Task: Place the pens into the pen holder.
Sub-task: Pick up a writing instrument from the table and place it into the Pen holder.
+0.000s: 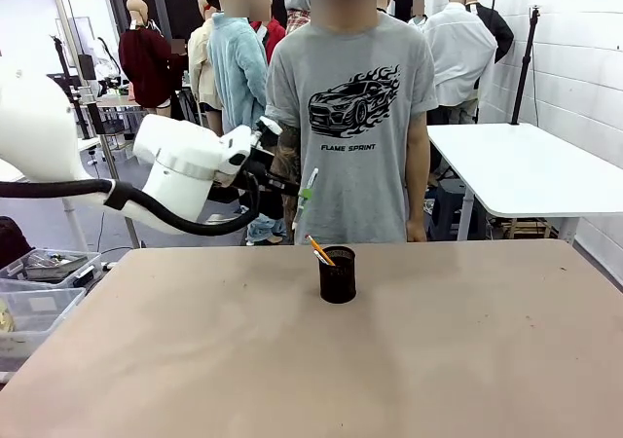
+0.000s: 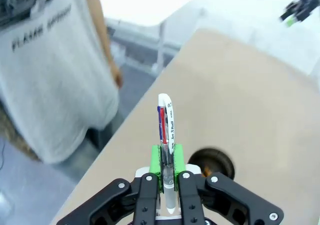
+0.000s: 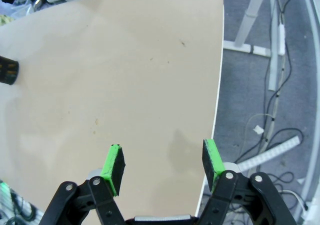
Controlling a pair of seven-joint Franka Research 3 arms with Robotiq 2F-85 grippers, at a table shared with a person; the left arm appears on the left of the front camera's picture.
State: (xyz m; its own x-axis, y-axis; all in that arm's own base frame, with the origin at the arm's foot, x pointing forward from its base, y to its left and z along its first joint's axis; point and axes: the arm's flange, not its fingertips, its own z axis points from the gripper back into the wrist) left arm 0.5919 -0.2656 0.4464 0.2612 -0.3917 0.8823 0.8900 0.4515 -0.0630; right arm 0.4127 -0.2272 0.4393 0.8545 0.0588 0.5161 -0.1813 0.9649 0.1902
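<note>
My left gripper hangs above the table's far side, left of the person, shut on a silver-white pen. In the left wrist view the pen stands clamped between the green pads, its clip end pointing away. The black mesh pen holder stands mid-table, below and to the right of this gripper, with a yellow-orange pen leaning out of it. Its opening lies just right of my fingers. My right gripper stands open and empty above the table's edge, far from the pen holder.
A person stands close against the far edge of the table. Clear plastic bins sit off the table's left side. A white table stands behind on the right. Cables lie on the floor beside the table edge.
</note>
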